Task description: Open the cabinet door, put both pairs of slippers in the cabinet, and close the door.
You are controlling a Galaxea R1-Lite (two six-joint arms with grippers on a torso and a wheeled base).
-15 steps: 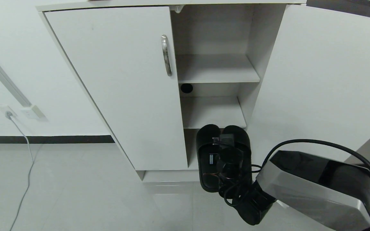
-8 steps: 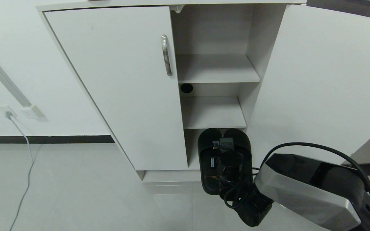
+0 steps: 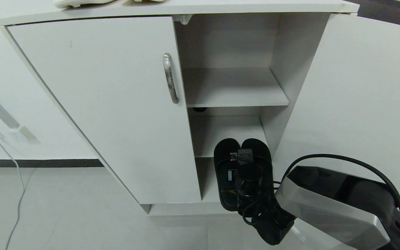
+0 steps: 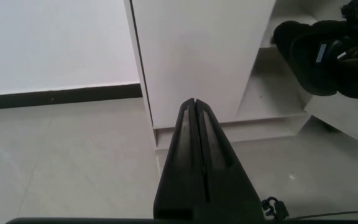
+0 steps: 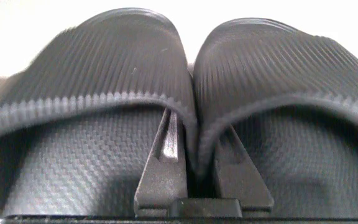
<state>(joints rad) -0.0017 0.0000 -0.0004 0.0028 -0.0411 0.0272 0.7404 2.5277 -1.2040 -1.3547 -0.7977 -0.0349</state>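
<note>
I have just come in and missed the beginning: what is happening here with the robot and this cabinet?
The robot's right gripper is shut on a pair of black slippers, pinching their inner walls together, and holds them before the lower shelves of the white cabinet. Its right door stands open; the left door is closed. The slippers are not yet set on a shelf. The left gripper is shut and empty, well above the floor near the cabinet.
</note>
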